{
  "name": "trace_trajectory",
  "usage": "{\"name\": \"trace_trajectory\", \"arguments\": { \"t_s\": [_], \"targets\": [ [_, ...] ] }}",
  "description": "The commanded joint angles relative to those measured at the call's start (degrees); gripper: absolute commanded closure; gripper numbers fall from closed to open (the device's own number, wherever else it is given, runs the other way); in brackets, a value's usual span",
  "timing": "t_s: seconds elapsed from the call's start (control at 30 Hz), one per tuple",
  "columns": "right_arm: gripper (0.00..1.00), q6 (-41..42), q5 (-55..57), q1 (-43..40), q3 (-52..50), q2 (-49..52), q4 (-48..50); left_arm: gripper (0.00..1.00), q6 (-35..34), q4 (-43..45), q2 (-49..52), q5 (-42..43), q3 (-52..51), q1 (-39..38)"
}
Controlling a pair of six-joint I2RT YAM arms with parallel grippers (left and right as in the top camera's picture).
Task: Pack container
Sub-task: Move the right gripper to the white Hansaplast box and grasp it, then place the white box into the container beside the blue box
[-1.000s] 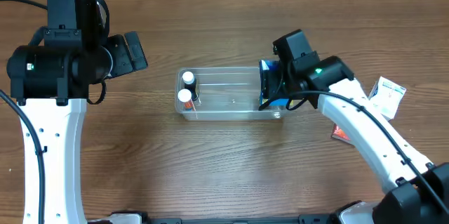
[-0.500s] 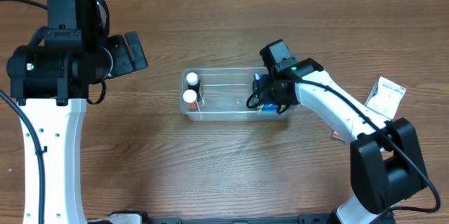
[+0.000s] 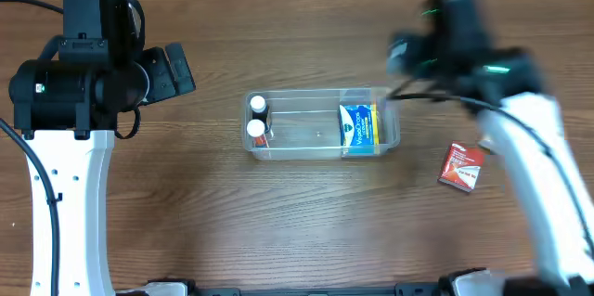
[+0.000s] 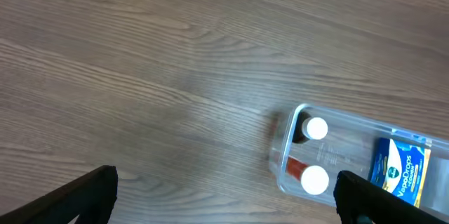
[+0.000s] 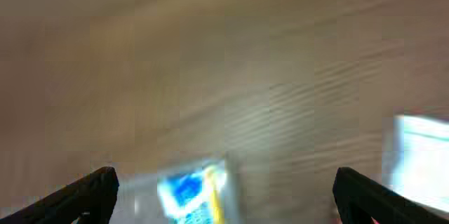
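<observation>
Nearest to us is the wooden table [image 3: 278, 231], with the white link of the left arm [image 3: 70, 203] running up its left side. A little farther back, on the right, a red packet [image 3: 461, 167] lies flat on the table, just beside the blurred white link of the right arm [image 3: 524, 148] and apart from the tub.

Beyond that, about mid-table, sits the container [image 3: 320, 148], upright with its long side across our view. At its left end stand two white-capped bottles: the nearer bottle with a red label [image 3: 254, 129], and just behind it the dark bottle [image 3: 257, 104]. At the right end a blue and yellow packet [image 3: 359, 127] lies inside, against the end wall. The stretch between bottles and packet shows only clear plastic.

Farther back on the left, the left hand [image 4: 226, 178] hangs above the table, well apart from the container. Its fingers [image 4: 84, 196] are spread wide and grip nothing.

Farthest back on the right, the right hand [image 5: 224, 182] is up off the table beyond the container's right end. Its view is badly blurred, yet we see its fingers [image 5: 91, 190] spread wide with nothing between them. A pale shape [image 5: 421, 161] at that view's right edge is too smeared for us to name.
</observation>
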Motion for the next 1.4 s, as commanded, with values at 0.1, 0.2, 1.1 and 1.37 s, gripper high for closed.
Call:
{"name": "trace_trajectory", "arguments": {
  "t_s": [0.1,0.2,1.1,1.37],
  "targets": [
    [0.0,-1.4,-3.5,-25.2,-1.0,7.9,-2.6,0.0,1.1,0.9,0.4,0.5,0.4,0.2],
    [0.0,-2.0,-3.7,-31.9,-1.0,19.0,-3.1,0.0,1.1,0.5,0.4,0.5,0.4,0.2],
    [0.12,-5.8,-8.8,-35.5,-8.6,34.0,3.2,0.0,1.1,0.0,0.4,0.4,0.4,0.2],
    [0.23,-5.8,-14.8,-33.9,-4.5,30.7,-1.2,0.0,1.1,-0.1,0.4,0.5,0.4,0.2]
  ]
}}
